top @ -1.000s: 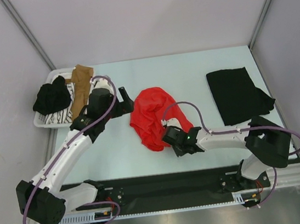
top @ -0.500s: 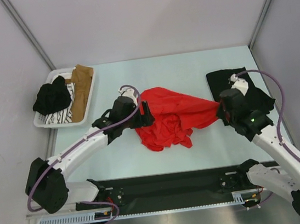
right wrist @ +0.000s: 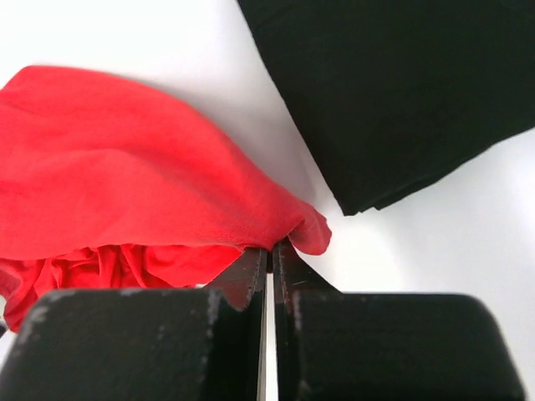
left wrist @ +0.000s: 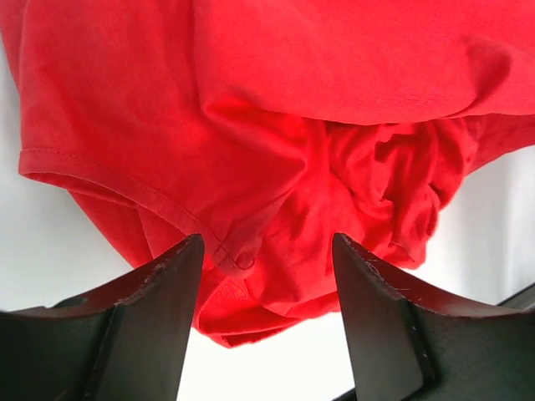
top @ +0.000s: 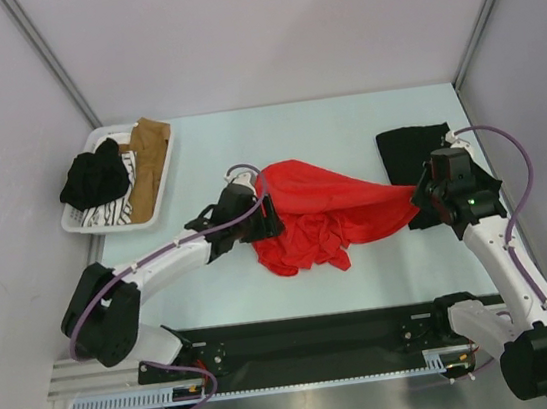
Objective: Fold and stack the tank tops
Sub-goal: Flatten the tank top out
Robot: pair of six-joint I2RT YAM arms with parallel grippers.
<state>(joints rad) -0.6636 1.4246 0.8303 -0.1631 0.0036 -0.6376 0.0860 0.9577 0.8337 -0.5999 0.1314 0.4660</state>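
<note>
Red top (top: 305, 198), right arm (top: 492, 248) seemingly outstretched

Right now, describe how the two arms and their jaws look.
The left arm and right arm share white tubular links and bulky black joint housings. A thin purple cable loops along each. A small green light glows on the right wrist. The jaws are matte black, scuffed plates.

White basket (top: 106, 132), tan cloth (top: 147, 166) inside, pale blue table (top: 344, 125)
</note>
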